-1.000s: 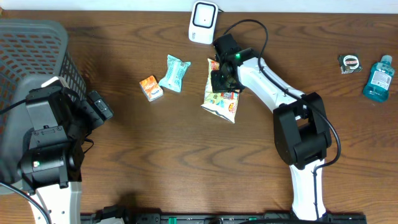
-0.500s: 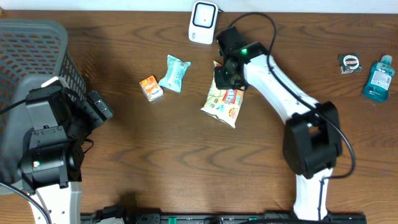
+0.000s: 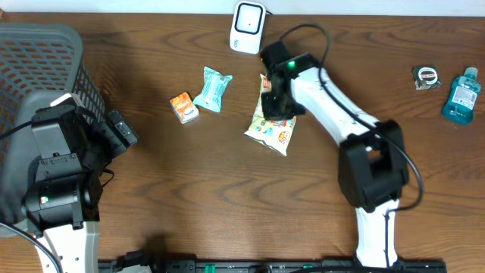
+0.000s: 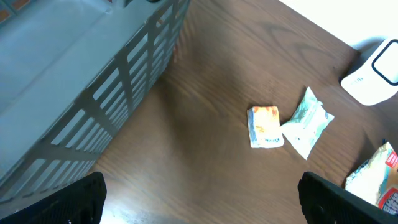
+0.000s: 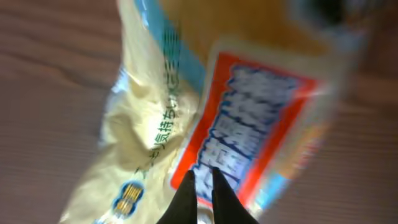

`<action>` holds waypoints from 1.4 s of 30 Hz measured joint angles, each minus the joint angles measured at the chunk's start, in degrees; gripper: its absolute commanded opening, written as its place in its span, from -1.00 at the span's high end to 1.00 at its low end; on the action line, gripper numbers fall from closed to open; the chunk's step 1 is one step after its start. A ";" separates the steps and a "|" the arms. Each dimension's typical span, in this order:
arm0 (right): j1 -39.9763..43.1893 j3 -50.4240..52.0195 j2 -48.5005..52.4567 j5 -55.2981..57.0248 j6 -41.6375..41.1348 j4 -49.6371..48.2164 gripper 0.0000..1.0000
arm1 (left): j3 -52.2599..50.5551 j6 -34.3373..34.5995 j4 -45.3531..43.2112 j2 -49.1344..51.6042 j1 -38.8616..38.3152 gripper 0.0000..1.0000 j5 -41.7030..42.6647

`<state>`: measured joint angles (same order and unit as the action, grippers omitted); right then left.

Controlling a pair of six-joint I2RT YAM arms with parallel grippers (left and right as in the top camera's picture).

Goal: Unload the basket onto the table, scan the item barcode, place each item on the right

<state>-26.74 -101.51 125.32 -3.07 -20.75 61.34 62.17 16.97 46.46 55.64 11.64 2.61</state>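
Currently: cream-and-red crinkled plastic snack bag (image 3: 269, 129) under right claw (image 5: 200, 180).
Bag rests on the brown wooden surface (image 3: 227, 189), at 6 o'clock of the white boxy barcode scanner (image 3: 248, 26); the claw's fingers are closed tight on nothing above it. Left claw (image 4: 202, 199), at the right edge of the grey slatted plastic basket (image 3: 45, 61), gapes wide, holding nothing.

Left gripper (image 4: 199, 190) jaws spread wide, right gripper (image 5: 202, 186) pinched closed, right arm (image 3: 327, 96) stretched forward
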 measured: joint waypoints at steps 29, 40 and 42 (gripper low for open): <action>3.04 -5.79 -0.98 -0.72 5.05 4.76 -0.18 | 0.00 0.00 0.00 0.00 0.00 -0.95 0.00; 0.35 5.60 -0.98 -0.50 1.75 -8.11 -0.18 | 0.00 -0.02 -0.02 0.00 0.00 -0.96 0.00; 0.35 6.95 -1.03 -0.52 0.96 -9.20 -0.27 | 0.00 0.00 -0.02 0.00 0.00 -0.95 0.00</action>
<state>-26.39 -94.56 124.29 -3.60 -19.79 52.14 62.17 16.97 46.44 55.64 11.64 2.61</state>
